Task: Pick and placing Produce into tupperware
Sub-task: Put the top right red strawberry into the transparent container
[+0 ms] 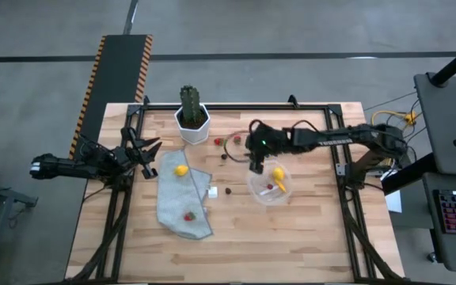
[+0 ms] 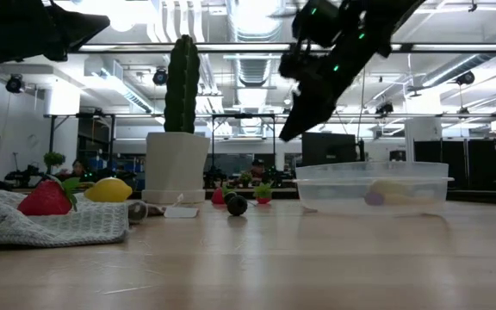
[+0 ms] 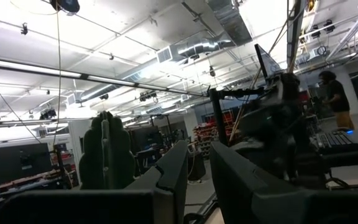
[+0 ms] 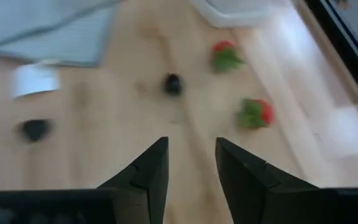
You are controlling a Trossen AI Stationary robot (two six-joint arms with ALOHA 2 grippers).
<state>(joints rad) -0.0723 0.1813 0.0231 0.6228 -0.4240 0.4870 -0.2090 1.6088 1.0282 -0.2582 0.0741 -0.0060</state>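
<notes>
- The right gripper (image 1: 255, 165) was held above the table (image 1: 291, 237), at the left rim of the tupperware (image 1: 269, 190); its arm was stretched in from the right, fingers (image 4: 148, 171) parted and nothing grasped.
- A yellow lemon (image 1: 278, 174) was seen inside the tupperware.
- Another lemon (image 1: 180, 169) and a strawberry (image 1: 188, 215) lay on the grey cloth (image 1: 172, 202).
- Red berries (image 4: 257, 113) were scattered near the white pot (image 1: 191, 125).
- The left gripper (image 1: 150, 150) was parked at the table's left edge, slightly open and empty.

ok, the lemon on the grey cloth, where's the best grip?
Across its round middle, from straight above. The lemon lies on its side on the cloth, clear of other pieces, so the left claw probably seats best over its short width, not its tips.
</notes>
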